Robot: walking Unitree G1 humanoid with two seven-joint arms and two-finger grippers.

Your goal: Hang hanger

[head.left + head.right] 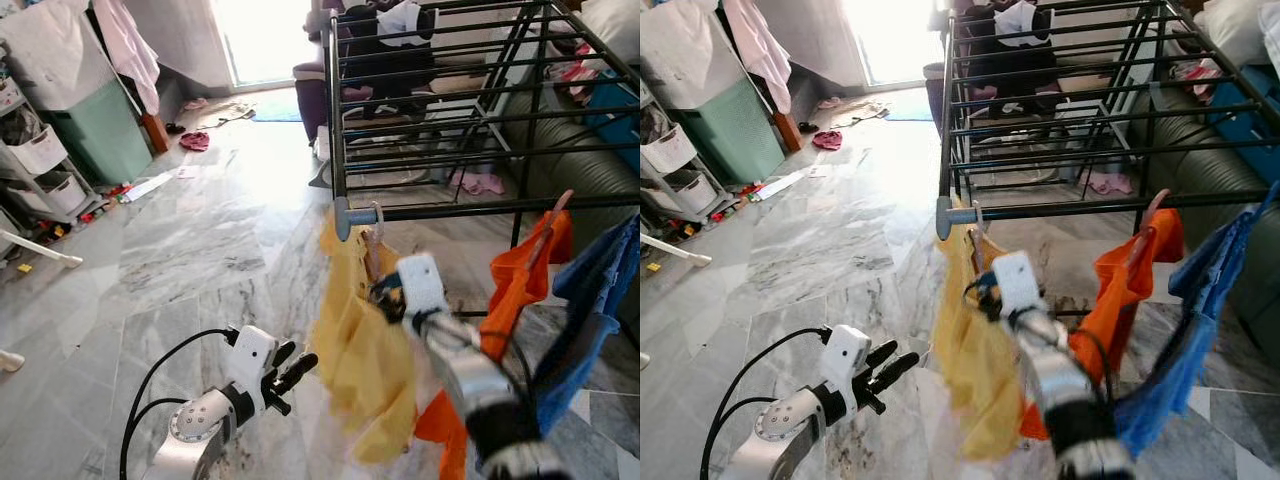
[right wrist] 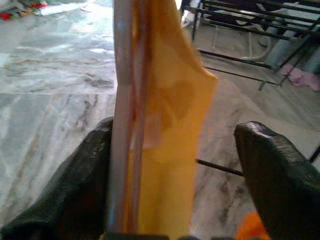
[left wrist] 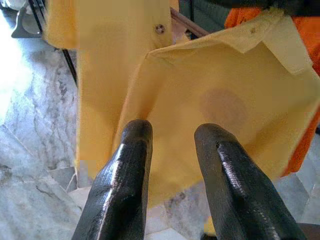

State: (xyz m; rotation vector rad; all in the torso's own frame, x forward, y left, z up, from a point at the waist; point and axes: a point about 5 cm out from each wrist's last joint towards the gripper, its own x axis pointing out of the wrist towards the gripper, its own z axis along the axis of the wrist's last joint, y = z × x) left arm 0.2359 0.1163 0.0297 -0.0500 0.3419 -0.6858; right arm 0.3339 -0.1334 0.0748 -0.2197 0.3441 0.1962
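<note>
My right gripper (image 2: pixel 175 170) has its jaws spread wide. A pale hanger (image 2: pixel 125 115) draped with a yellow shirt (image 2: pixel 170 110) stands between them, lying against one finger (image 2: pixel 75 185) and well clear of the other. I judge the jaws are not clamping it. From the head camera, that gripper sits just below the near corner of the black drying rack (image 1: pixel 430 210). The hanger's hook (image 1: pixel 376 222) appears looped over the front rail beside the grey end cap, and the shirt hangs down below it.

My left gripper (image 1: pixel 285 370) is lower and to the left, empty. Its jaws are narrowly parted and point toward the shirt, close to the fabric, though I cannot tell if they touch.

Further along the same rail hang an orange garment (image 1: pixel 515 290) and a blue garment (image 1: pixel 590 300). A grey marble floor (image 1: pixel 180 250) spreads beneath.

I judge the hanging is nearly done, with the hook apparently seated. What remains is to draw the right gripper away without snagging the shirt.
</note>
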